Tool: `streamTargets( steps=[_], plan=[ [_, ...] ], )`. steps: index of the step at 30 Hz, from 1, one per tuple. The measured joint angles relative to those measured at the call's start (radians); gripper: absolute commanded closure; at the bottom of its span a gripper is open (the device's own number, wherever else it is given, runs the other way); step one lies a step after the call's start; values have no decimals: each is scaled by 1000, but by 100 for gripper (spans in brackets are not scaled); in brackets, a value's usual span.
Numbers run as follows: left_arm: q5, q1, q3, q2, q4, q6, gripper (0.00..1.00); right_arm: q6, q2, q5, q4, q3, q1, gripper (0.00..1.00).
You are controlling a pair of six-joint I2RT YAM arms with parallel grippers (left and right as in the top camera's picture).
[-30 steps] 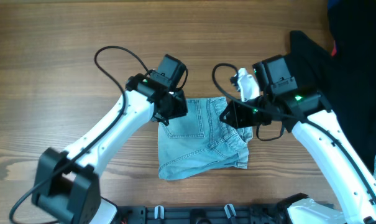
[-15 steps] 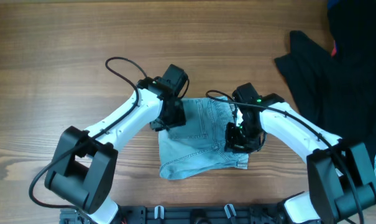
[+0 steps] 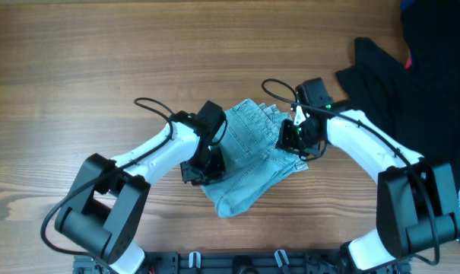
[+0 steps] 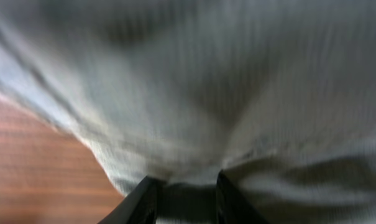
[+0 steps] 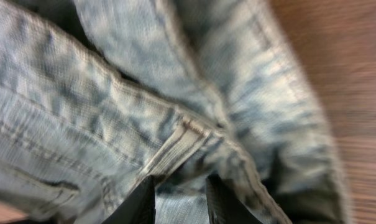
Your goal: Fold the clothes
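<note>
The clothes are pale blue denim shorts [image 3: 249, 156], bunched and skewed diagonally in the middle of the table. My left gripper [image 3: 201, 166] is on their lower left edge; in the left wrist view the fingers [image 4: 186, 190] are part open over blurred pale fabric [image 4: 206, 81]. My right gripper [image 3: 292, 138] is on their upper right part; in the right wrist view the fingers [image 5: 178, 190] stand apart over a stitched denim seam [image 5: 113, 112]. The shorts lie on the table between the two grippers.
A large black garment [image 3: 412, 91] lies at the right edge of the wooden table [image 3: 77, 76], close to my right arm. A black rail [image 3: 237, 262] runs along the front edge.
Both grippers are part open on the shorts. The left one moved toward the front, the right one mostly down, so the flat shorts are now twisted and bunched.
</note>
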Motion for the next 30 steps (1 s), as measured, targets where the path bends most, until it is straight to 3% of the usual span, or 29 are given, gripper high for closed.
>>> streamTargets(
  steps=[2, 3, 5, 8, 10, 13, 15, 17, 19, 21, 22, 27, 30],
  plan=[
    [17, -14, -6, -55, -24, -13, 67, -31, 2, 58, -56, 53, -3, 75],
    [15, -16, -8, -108, -29, -17, 51, -46, 2, 80, -101, 95, -5, 75],
    [-36, -14, -11, -269, -7, -35, 39, -64, -10, 102, -167, 174, -7, 74],
    [-197, 29, -9, -432, 121, -37, 41, -65, -78, 97, -262, 199, -7, 73],
    [-277, 99, -9, -449, 235, 0, 42, -65, -115, 88, -343, 203, -7, 71],
    [-304, 220, -7, -337, 324, 40, 43, -64, -116, 64, -359, 171, 10, 71],
    [-259, 283, -7, -213, 349, 52, 43, -57, -116, 58, -341, 125, 40, 65],
    [-201, 304, -7, -107, 362, 68, 45, -39, -116, 51, -294, 64, 65, 65],
    [-128, 304, -7, -23, 352, 79, 56, -14, -115, 45, -233, -4, 81, 65],
    [-70, 299, -7, 20, 271, 89, 72, 16, -109, 44, -154, -75, 83, 65],
    [-34, 292, -4, 25, 212, 104, 90, 39, -104, 44, -64, -142, 83, 65],
    [7, 278, -18, 29, -85, 131, 91, 68, -103, 126, 108, -179, 90, 59],
    [17, 277, -42, 30, -136, 134, 82, 34, -103, 226, 241, -185, 79, 59]
  ],
)
